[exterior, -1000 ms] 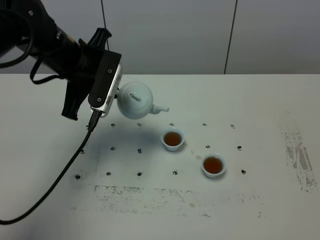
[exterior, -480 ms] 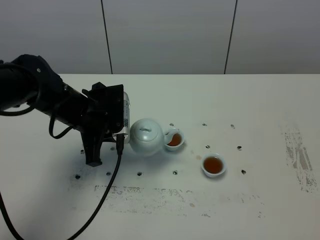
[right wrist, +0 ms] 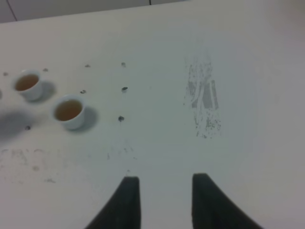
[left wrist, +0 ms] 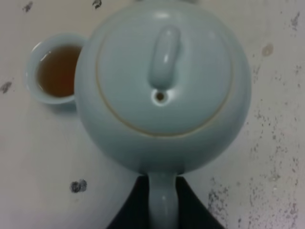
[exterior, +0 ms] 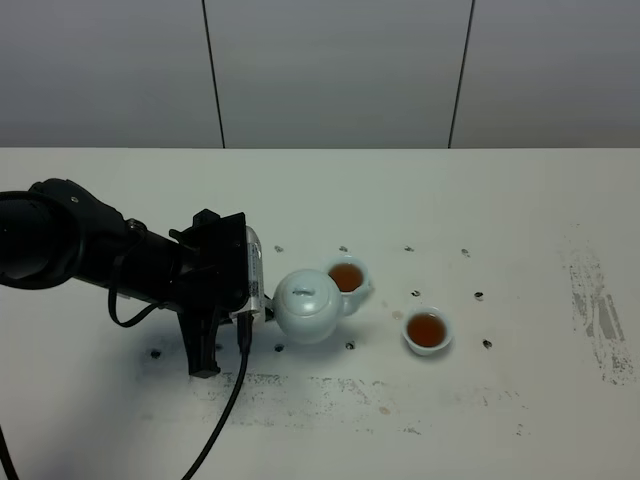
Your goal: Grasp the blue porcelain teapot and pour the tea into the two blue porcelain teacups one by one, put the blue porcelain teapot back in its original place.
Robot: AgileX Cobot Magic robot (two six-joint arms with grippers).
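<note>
Pale icy-blue glaze, smooth and glossy, covers the blue porcelain teapot (exterior: 308,305): round body, upright, lid seated. The left wrist view shows the teapot (left wrist: 162,86) from above, with an elongated lid knob (left wrist: 165,55), a small vent hole beside it and a thin brownish line marking the lid seam. It sits low at the left-centre of the table (exterior: 520,210); whether its base touches the surface cannot be told. Its spout end points toward the nearer teacup (exterior: 346,277), just beside it; actual contact cannot be confirmed. The second teacup (exterior: 427,330) stands apart to the right. Both are small, handleless, bowl-shaped, same glaze, each holding amber-brown tea.

Table surface is matte white, with dark dots and grey scuffed speckling.

Left gripper (left wrist: 162,183): black fingers (left wrist: 136,210) clamped tightly on the teapot's loop handle (left wrist: 162,205), one either side. Right gripper (right wrist: 165,179): fingers (right wrist: 127,200) apart, holding and touching nothing, above bare table well away from the cups
</note>
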